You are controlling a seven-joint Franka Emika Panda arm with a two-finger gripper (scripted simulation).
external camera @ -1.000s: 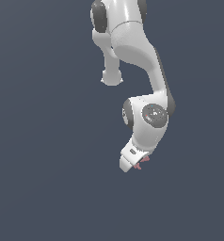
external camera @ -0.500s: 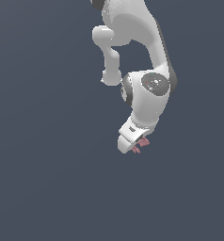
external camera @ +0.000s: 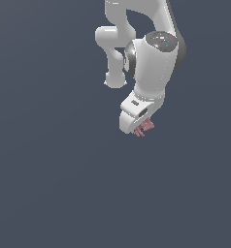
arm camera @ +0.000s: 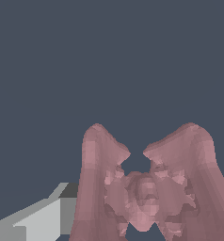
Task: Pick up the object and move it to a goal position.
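Since the earlier pictures the white Panda arm (external camera: 151, 63) has been swinging its wrist upward in the exterior view and slightly toward that view's left, carrying the load along; the gripper (external camera: 139, 127) is now sitting just above the middle of the frame, pointing down and a little toward the exterior view's left; the dusty pink-red jagged chunk (external camera: 144, 128) is poking out from under the hand, its prongs showing at the tip, so the gripper is closing on it and holding it; the fingers themselves are hiding behind the hand's body in the exterior view; in the wrist view the chunk (arm camera: 147, 188) is filling the near part of the picture, two tall rounded prongs rising from a knobbly core, with one pale grey finger (arm camera: 43, 219) showing beside it; nothing else is standing near or blocking the arm; a plain dark slate-blue ground (external camera: 49, 184) is spreading all around, with no other thing on it.
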